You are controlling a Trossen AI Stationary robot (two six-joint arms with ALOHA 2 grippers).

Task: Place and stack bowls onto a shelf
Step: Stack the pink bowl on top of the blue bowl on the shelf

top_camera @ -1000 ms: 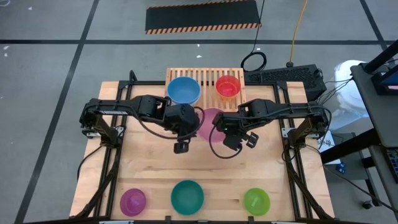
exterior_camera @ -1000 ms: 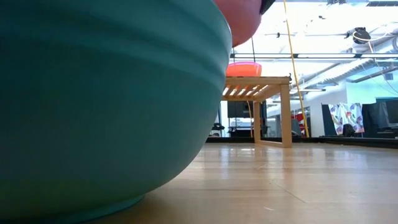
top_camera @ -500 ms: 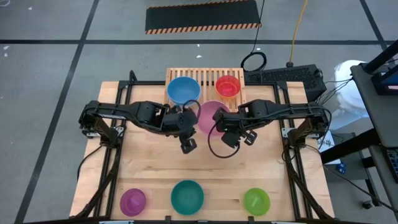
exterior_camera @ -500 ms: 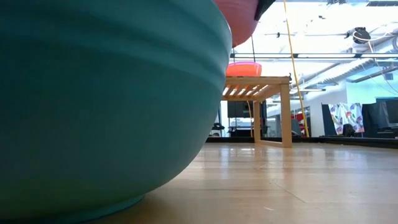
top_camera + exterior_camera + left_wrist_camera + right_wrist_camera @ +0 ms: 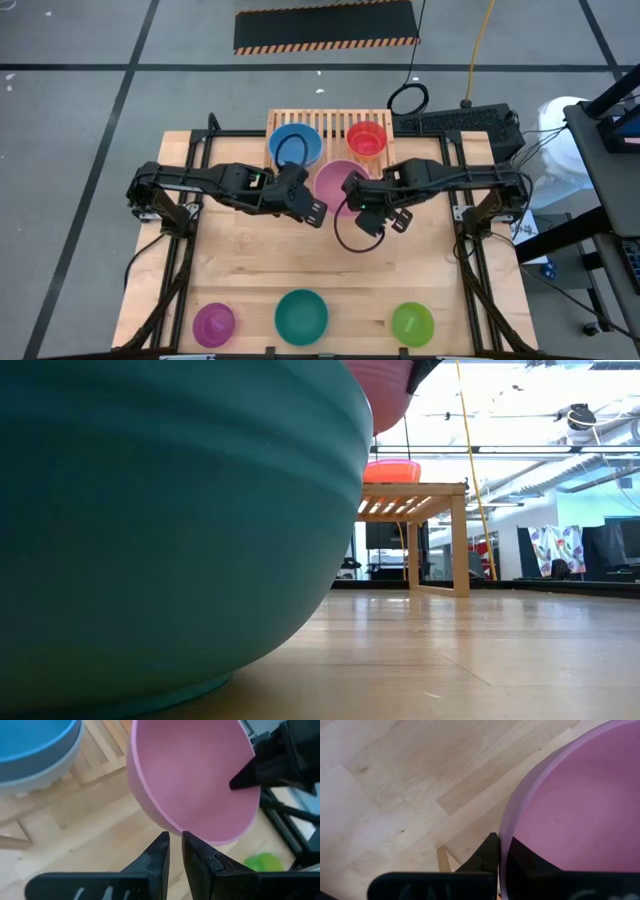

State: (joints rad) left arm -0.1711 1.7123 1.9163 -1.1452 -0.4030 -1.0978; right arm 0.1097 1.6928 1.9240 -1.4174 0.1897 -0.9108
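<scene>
High view: your right tool (image 5: 352, 192) pinches the pink bowl (image 5: 338, 183) by its rim, held above the counter (image 5: 250, 260) at the shelf's (image 5: 330, 125) front edge. Your left tool (image 5: 172, 842), fingers nearly pressed together, sits just off the rim. No readable writing.

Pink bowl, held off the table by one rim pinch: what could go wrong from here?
The right gripper pinches only the rim of the pink bowl, so it may tilt or slip. The left gripper, nearly shut at the opposite rim, could knock it. The blue bowl and red bowl crowd the shelf.
</scene>
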